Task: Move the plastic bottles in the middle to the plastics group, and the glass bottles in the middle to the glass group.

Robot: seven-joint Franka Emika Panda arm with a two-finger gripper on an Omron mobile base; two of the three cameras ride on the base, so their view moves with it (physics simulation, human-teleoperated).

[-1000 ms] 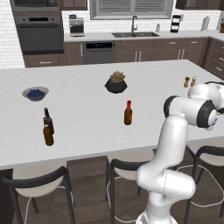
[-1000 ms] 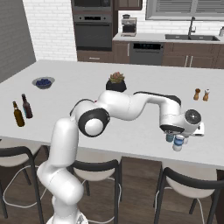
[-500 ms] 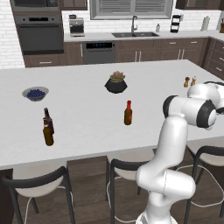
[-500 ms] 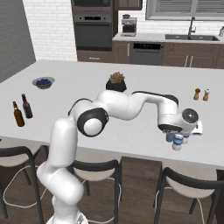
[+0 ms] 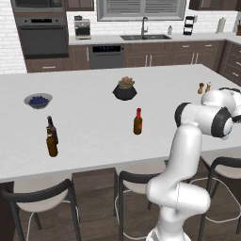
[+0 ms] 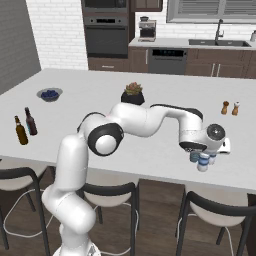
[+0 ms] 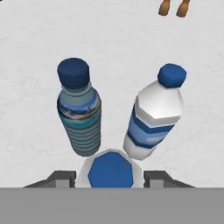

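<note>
- A long white island counter (image 5: 94,122) runs across the middle of the left base view, dark stools under its near edge; a dark oven (image 5: 41,35), brown cabinets and a sink (image 5: 144,36) line the top of the frame.
- On the counter: a bowl of blueberries (image 5: 38,100) at mid-left, a dark pot with a succulent (image 5: 125,89) at centre, two small brown shakers (image 5: 204,87) at the right.
- The amber red-capped bottle (image 5: 138,122) stands upright at the centre of that view, neck straight up.
- The two brown dark-topped bottles (image 5: 51,137) stand upright, close together, at the left.
- In the hand view the gripper (image 7: 110,177) sits at the bottom centre, its jaws closed in against a blue-capped bottle (image 7: 110,174), seen cap-on, long axis pointing at the camera.
- Just above it, a teal-blue bottle (image 7: 79,113) and a clear white-and-blue-labelled bottle (image 7: 155,114) stand upright, caps towards the frame's top.
- In the right base view these plastic bottles (image 6: 202,160) cluster at lower right near the counter's front edge.
</note>
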